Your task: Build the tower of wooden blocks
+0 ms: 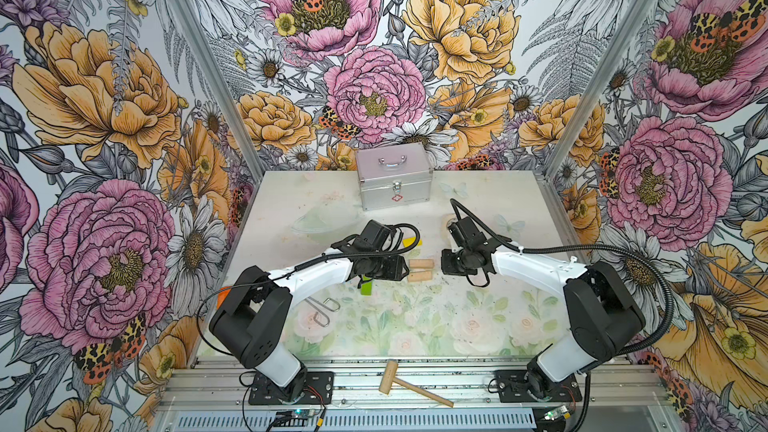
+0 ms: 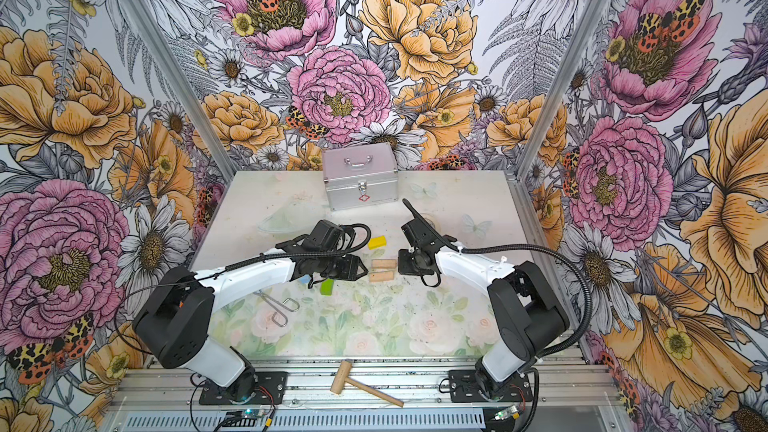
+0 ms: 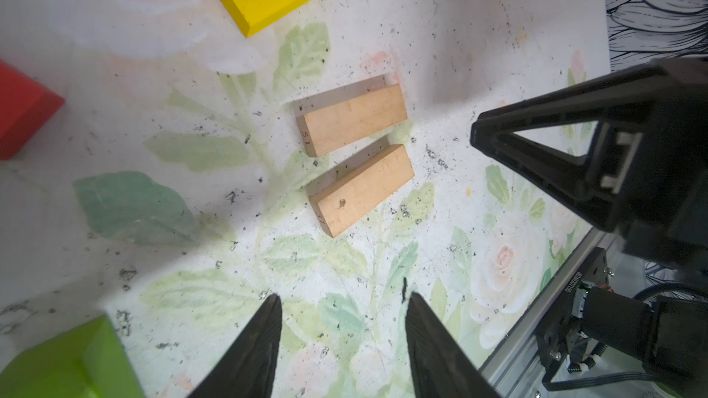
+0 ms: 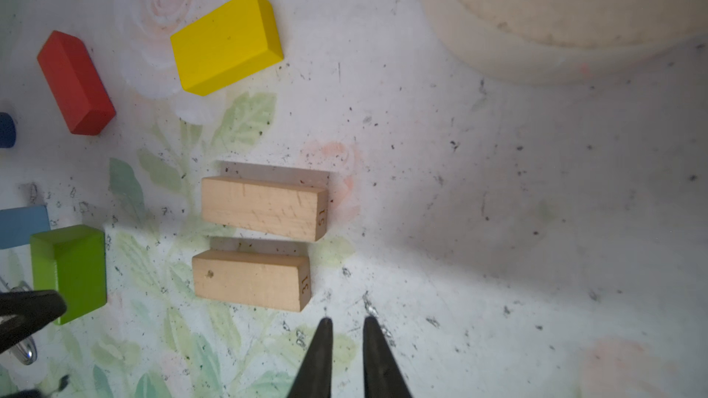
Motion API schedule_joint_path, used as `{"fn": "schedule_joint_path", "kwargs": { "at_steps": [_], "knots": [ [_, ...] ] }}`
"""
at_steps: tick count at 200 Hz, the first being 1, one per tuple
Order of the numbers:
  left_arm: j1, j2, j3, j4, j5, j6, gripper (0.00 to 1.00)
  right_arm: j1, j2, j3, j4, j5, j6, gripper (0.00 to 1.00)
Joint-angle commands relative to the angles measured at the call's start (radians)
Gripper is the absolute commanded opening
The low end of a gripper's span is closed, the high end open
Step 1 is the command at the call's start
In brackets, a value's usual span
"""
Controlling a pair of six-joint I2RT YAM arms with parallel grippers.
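Flower-printed walls (image 1: pixel 374 76) are being seen closing in a pale table (image 1: pixel 478 326) with a faded rose print. At its far edge a silver case (image 1: pixel 395 178) is being shown with its lid down, and on the near rail a wooden mallet (image 1: pixel 411 384) is being shown lying flat; neither is being counted towards the tower.

In mid-table the base is being formed. The far tan bar (image 4: pixel 264 208) and the near tan bar (image 4: pixel 251 279) are being shown flat, parallel and just beside each other across a narrow gap, with nothing on them.

The other blocks are being seen loose on the table:
- The yellow bar (image 4: pixel 226 42) is being shown just beyond the tan pair.
- The red bar (image 4: pixel 74 82) is being shown to the left of the yellow bar.
- The green bar (image 4: pixel 71 269) is being shown near and left of the tan pair.
- The light blue cube (image 4: pixel 21 225) is being shown just beside the green bar, on its left.
- The dark blue cylinder (image 4: pixel 5 130) is being cut by the frame edge farther left.

The left gripper (image 3: pixel 343 300) is being held left of the tan pair, its fingers (image 3: pixel 256 338) spread on nothing. The right gripper (image 4: pixel 346 321) is being held to the pair's right, its fingers (image 4: pixel 318 350) a slit apart and empty.

Only the lowest layer is being judged done. Five blocks are being judged yet to stack.
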Motion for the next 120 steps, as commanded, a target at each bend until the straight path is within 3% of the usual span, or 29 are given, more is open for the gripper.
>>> {"fn": "schedule_joint_path", "kwargs": {
  "at_steps": [1,120],
  "knots": [
    [-0.004,0.033,0.033,-0.002,0.021,-0.005,0.52,-0.007,-0.010,-0.009,0.055,-0.026,0.021,0.19],
    [-0.008,0.129,0.071,-0.003,0.034,0.002,0.41,0.001,0.001,-0.058,0.119,-0.084,0.061,0.23]
  ]
}}
